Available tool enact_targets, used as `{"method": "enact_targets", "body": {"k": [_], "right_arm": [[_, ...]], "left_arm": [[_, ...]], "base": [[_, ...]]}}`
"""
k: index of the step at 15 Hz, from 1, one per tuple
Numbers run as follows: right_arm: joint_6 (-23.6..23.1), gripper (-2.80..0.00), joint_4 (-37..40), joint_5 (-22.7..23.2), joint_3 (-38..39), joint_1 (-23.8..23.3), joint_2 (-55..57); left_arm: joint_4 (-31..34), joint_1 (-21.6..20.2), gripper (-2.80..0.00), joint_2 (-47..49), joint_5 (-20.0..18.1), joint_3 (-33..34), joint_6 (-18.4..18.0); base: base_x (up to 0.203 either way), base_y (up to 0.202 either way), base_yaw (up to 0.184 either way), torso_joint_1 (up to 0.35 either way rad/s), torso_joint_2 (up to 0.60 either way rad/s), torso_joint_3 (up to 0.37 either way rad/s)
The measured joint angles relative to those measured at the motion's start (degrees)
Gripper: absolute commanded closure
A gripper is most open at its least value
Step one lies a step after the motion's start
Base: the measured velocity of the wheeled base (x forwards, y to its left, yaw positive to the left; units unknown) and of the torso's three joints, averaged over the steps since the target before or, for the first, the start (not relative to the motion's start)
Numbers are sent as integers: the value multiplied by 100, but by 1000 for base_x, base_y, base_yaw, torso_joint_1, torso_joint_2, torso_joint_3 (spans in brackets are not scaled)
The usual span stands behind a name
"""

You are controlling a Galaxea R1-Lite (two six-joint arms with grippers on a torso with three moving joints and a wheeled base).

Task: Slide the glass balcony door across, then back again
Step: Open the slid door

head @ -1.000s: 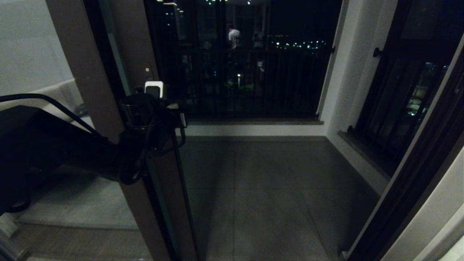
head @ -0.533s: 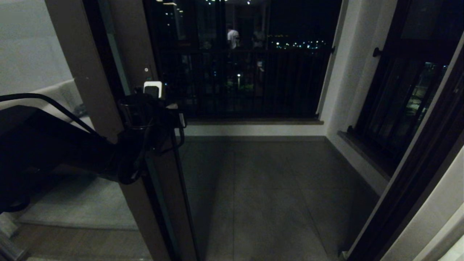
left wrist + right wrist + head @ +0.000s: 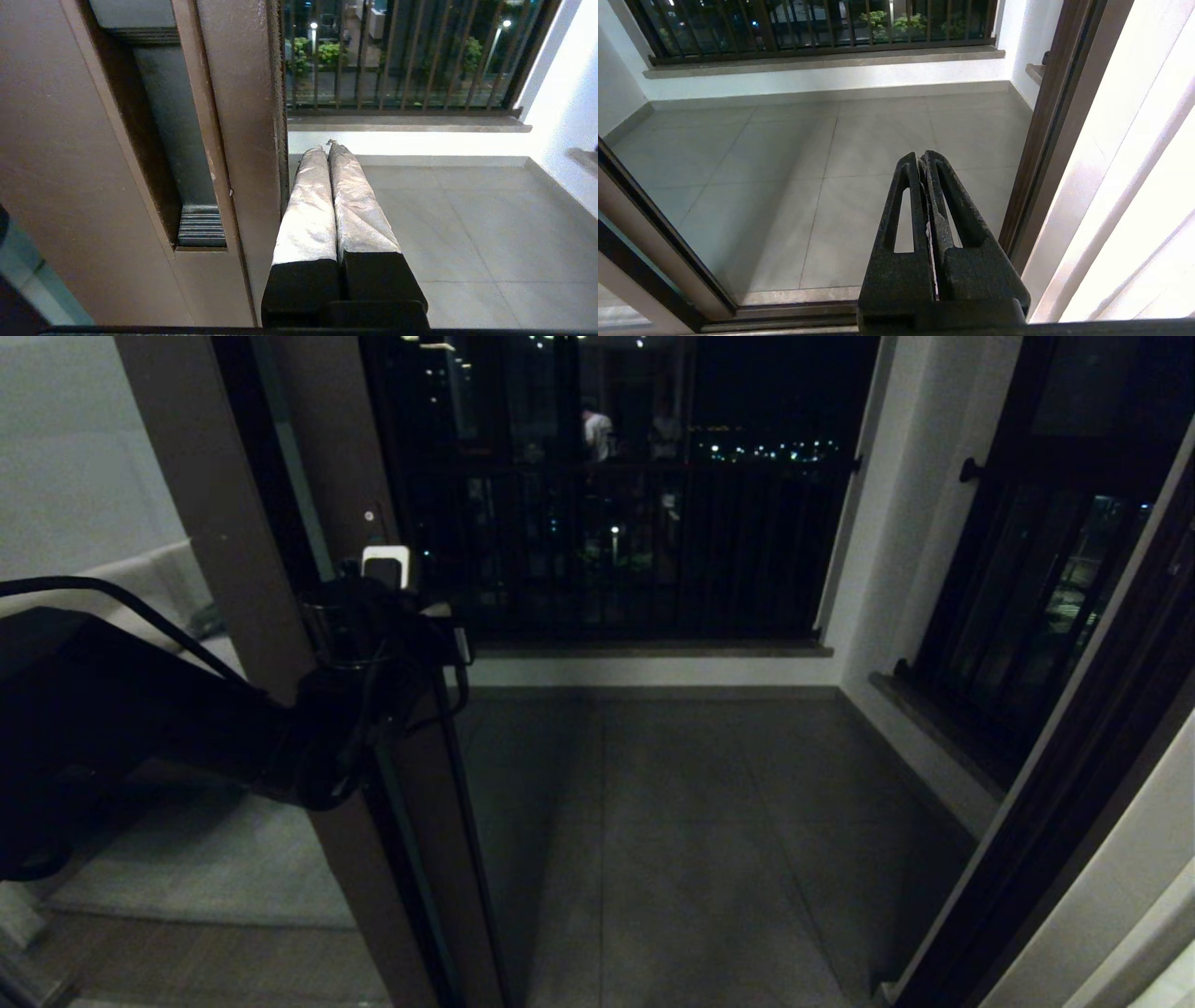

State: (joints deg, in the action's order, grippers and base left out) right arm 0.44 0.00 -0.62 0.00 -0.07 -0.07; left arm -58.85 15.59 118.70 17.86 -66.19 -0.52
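Door: dark brown-framed glass balcony door (image 3: 411, 859), left of frame, doorway open.
Left tool (image 3: 328, 148): clenched, empty, against door's edge beside slot handle (image 3: 187, 154).
Right tool (image 3: 920, 158): clenched, empty, parked.

Head view very dim; we read the left arm (image 3: 140, 709) only as a black silhouette. City lights show as small bright dots beyond the railing (image 3: 644, 551). Straight frames bow toward the edges there. Both wrist views are far brighter: the white wall (image 3: 560, 93) and the wall strip (image 3: 1134, 186) wash out in glare. Floor tiles (image 3: 784, 163) carry a soft diagonal shadow.
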Motion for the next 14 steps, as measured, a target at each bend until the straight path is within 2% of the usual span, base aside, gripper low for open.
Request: {"method": "enact_targets", "body": {"k": [11,14], "right_arm": [[0,0,0,0,0,0,0],[0,0,0,0,0,0,0]], "left_arm": [[10,-29,0,-36,20,23,-19],[6,202,0,-221,25,191,-23]], "base": [[0,0,0,0,0,0],[0,0,0,0,0,0]]}}
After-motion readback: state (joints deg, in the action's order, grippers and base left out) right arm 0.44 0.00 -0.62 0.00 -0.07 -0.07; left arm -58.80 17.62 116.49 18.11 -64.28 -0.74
